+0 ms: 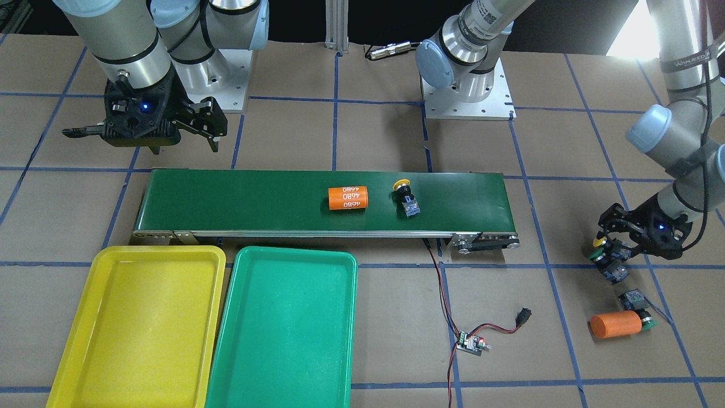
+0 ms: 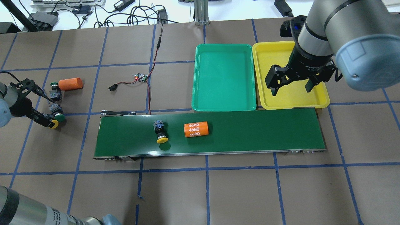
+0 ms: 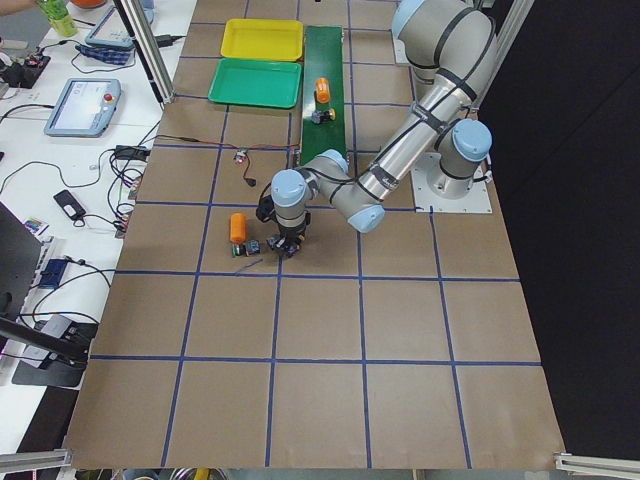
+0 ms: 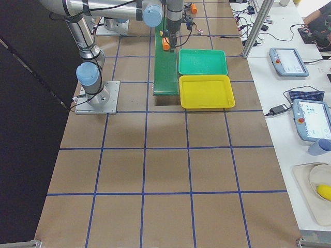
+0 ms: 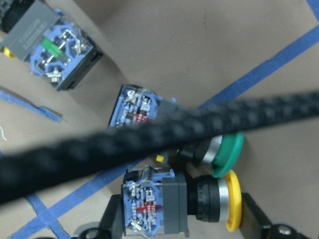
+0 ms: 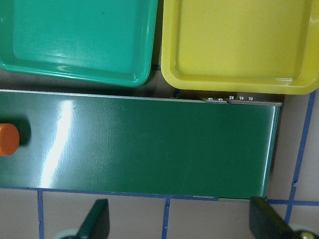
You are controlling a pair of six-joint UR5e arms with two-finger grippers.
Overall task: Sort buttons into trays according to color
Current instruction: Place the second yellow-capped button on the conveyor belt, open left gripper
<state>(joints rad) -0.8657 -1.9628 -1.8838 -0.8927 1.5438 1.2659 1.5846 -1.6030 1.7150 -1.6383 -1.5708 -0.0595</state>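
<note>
My left gripper [image 2: 51,112] is low over the table at my far left. In the left wrist view its fingers press both ends of a yellow button [image 5: 199,204], which lies level with the table. Two green buttons [image 2: 58,117] [image 2: 55,90] lie right beside it. Another yellow button [image 2: 161,132] lies on its side on the belt. My right gripper [image 2: 291,89] hangs open and empty over the right end of the belt. The green tray [image 2: 223,78] lies next to the yellow tray. No button shows in either tray.
The dark green conveyor belt [image 2: 250,131] runs across the table and carries an orange 4680 cylinder [image 2: 196,129]. A second orange cylinder [image 2: 70,83] lies by the green buttons. A small circuit board [image 2: 140,77] with red-black wires lies beyond the belt.
</note>
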